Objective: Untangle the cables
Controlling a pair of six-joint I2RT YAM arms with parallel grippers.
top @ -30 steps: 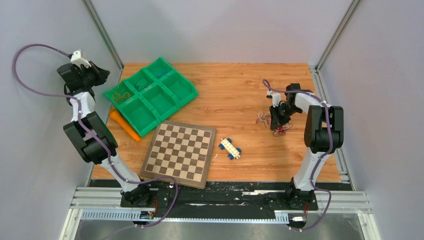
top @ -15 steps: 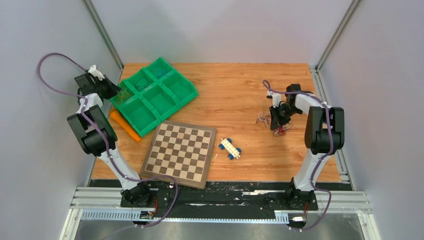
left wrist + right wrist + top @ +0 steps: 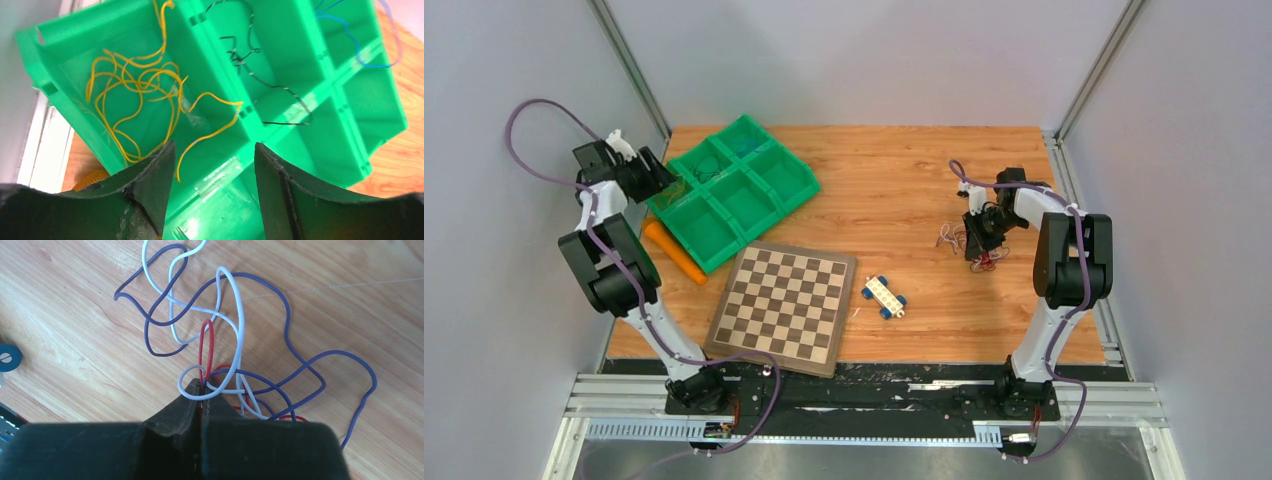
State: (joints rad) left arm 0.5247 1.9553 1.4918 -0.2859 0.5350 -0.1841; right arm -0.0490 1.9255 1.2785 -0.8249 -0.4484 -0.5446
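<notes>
The wooden table [image 3: 894, 170] is carrying a green tray [image 3: 764, 226] far left, perhaps a carrot [image 3: 674, 250] beside it, a chessboard [image 3: 784, 305], a wheeled toy [image 3: 884, 296], and tangled cables [image 3: 946, 238] on the right.

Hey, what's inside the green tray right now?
The green tray holds loose cables: a yellow cable in one compartment, a dark cable beside it, a blue cable farther along. The fingers of the left gripper hide part of the nearest compartments.
</notes>
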